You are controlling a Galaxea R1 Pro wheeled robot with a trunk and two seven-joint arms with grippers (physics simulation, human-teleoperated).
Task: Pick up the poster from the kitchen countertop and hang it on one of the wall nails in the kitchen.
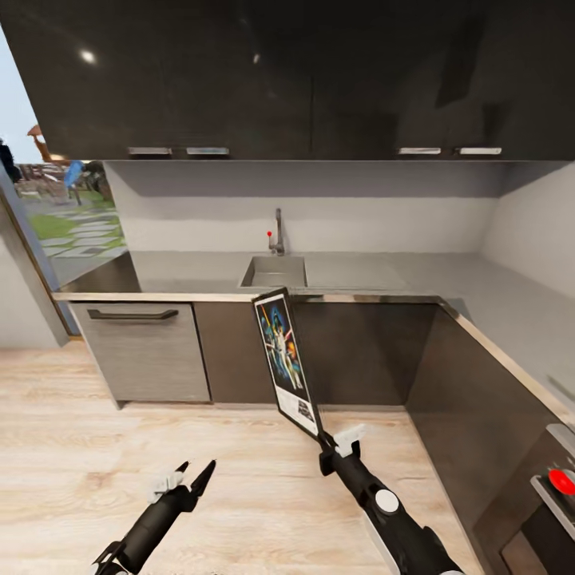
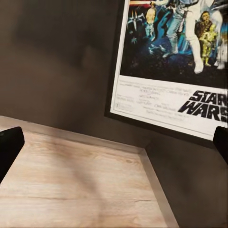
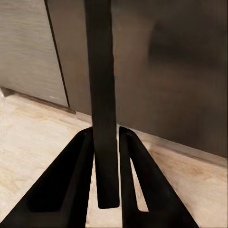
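Holding the poster (image 1: 286,363) by its lower edge, the right gripper (image 1: 323,442) keeps it raised in the air in front of the dark lower cabinets (image 1: 359,351), clear of the kitchen countertop (image 1: 447,275) behind it. In the head view the poster stands on end, tilted so that its top leans toward the left arm's side, with its picture side facing that way too. Its black frame, white border and colourful figures on dark blue can be made out.

From the right wrist view the poster (image 3: 102,95) appears edge-on as a thin dark strip, and the two black fingers (image 3: 71,185) are pressed against it from either side, pinching it.

The left gripper (image 1: 198,469) hangs lower and apart from the poster, over the pale wood floor (image 1: 72,447), with its jaws spread and nothing between them. In the left wrist view the poster (image 2: 175,71) sits close ahead, its "Star Wars" logo legible on the white strip at the bottom.

Behind, the grey countertop runs in an L shape, with a steel sink (image 1: 274,271) and a faucet (image 1: 278,233) set into it. Dark upper cabinets (image 1: 279,80) hang above. An oven with a red knob (image 1: 561,481) sits on the right arm's side.
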